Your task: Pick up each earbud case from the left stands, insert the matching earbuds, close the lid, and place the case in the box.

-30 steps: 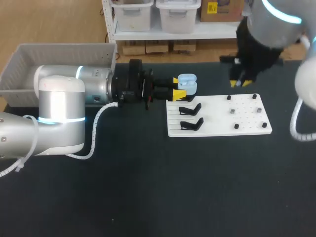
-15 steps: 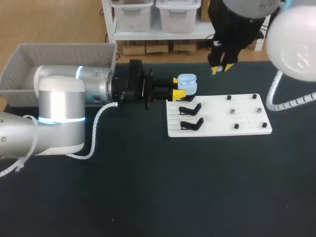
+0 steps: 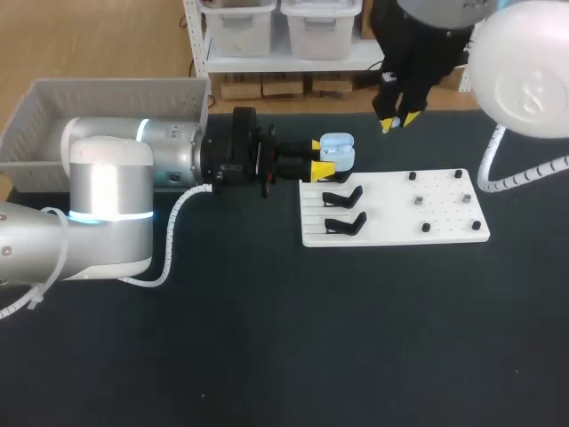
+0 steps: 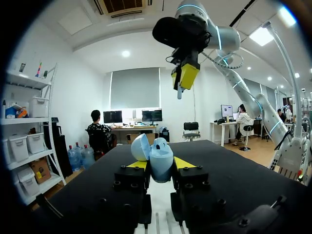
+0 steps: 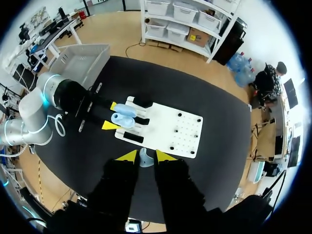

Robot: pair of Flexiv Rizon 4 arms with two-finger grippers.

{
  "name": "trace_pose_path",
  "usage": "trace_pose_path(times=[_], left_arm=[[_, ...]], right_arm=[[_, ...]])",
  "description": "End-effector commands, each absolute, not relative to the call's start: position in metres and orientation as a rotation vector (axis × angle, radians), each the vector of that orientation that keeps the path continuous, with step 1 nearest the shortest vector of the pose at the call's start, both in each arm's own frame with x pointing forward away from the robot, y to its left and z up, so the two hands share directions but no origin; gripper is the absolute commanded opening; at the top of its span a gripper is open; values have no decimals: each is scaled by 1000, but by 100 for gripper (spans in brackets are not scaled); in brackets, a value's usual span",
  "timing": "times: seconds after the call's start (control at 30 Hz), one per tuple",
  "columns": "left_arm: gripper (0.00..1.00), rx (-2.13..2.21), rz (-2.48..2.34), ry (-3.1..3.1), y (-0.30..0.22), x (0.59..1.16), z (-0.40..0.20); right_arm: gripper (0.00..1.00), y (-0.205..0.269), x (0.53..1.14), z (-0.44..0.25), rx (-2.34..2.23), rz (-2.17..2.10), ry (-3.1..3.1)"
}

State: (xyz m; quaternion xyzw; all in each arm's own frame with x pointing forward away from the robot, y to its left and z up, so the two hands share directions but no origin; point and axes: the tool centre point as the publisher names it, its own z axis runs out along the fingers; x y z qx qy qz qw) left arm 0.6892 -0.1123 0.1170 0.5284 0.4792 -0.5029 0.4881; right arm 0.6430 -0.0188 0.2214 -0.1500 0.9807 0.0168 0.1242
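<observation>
A light blue earbud case [image 3: 336, 149] with its lid up sits between the yellow tips of my left gripper [image 3: 318, 157], which is shut on it at the far left corner of the white board [image 3: 391, 209]. The left wrist view shows the case [image 4: 160, 158] upright in the left gripper [image 4: 160, 164], lid tipped back. My right gripper [image 3: 398, 120] hangs high over the table's far edge, beyond the board. In the right wrist view the right gripper [image 5: 145, 157] is shut on a small pale blue earbud [image 5: 145, 159], far above the case [image 5: 123, 118].
Two empty black stands [image 3: 342, 196] [image 3: 345, 222] stand on the board's left part, and several small pegs [image 3: 418, 201] dot its right part. A grey box [image 3: 53, 107] stands at the far left, behind my left arm.
My right arm has swung from the right side toward the middle and the far edge, rising as it went. The left arm and the case have kept still.
</observation>
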Motion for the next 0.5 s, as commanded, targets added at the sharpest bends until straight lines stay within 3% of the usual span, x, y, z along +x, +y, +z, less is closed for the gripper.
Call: trace_pose_path(times=[0.03,0.5], left_arm=[[0,1281,-1218,1164,-113,688,116],[0,1281,-1218,1164,-113,688,116]], right_arm=[[0,-7,645,219,-474,16,2855],[0,20,662,202,-574,-10,2878]])
